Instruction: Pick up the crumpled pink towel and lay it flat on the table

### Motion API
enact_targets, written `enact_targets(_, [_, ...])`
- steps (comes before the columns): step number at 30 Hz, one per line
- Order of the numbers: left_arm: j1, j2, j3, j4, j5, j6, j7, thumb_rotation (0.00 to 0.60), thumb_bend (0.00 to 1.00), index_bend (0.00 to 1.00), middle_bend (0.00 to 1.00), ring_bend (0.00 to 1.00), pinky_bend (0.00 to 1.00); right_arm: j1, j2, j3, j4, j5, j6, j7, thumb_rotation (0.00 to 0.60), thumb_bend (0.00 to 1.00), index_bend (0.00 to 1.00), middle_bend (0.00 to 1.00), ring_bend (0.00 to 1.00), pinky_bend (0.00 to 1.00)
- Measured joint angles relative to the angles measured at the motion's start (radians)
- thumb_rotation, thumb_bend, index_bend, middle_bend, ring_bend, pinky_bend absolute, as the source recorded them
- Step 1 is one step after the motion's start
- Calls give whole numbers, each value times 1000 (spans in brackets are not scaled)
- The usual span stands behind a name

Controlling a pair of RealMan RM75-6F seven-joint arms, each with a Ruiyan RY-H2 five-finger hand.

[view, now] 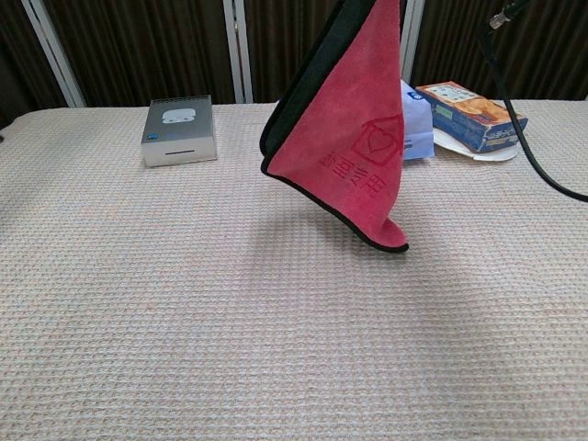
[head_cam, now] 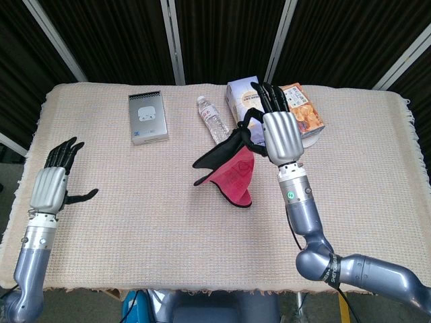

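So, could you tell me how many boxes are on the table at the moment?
3: a grey box far left, a pale carton behind the raised towel, and an orange box on a white plate far right. None seem hidden.

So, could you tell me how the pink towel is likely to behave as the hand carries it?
Probably floppy: the pink towel hangs in a limp drape from the right hand. It looks light, since a pinch holds it. Its low corner may drag and fold on the table.
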Motion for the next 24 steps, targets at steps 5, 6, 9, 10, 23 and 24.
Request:
enact_targets(5, [-88,-36,-66,11,-73,-58,19,600,158,116,1,0,0,8,9,-10,1,13,8,5,600,461,604,120,0,0])
enact_targets(6, [-103,-42,-75,16,-87,-69,24,600,158,121,2,0,0,10,12,-13,0,15,10,5,600,461,603,120,0,0])
enact_targets(9, [-152,-68,-100,39,-130,-100,46,600,159,140,11,0,0,16,19,-17,-1,20,17,5,600,461,604,120,0,0])
enact_targets(10, [-171,-80,-107,52,-146,-111,57,600,159,146,15,0,0,17,20,-19,-2,22,19,4,600,461,604,120,0,0])
enact_targets(23, [-355,-231,-148,176,-281,-205,158,600,165,205,31,0,0,64,38,-9,-18,83,35,-34,600,461,604,120,0,0])
enact_targets(24, [-366,-239,-150,186,-287,-210,163,600,166,209,33,0,0,69,42,-4,-24,88,35,-37,600,461,605,119,0,0])
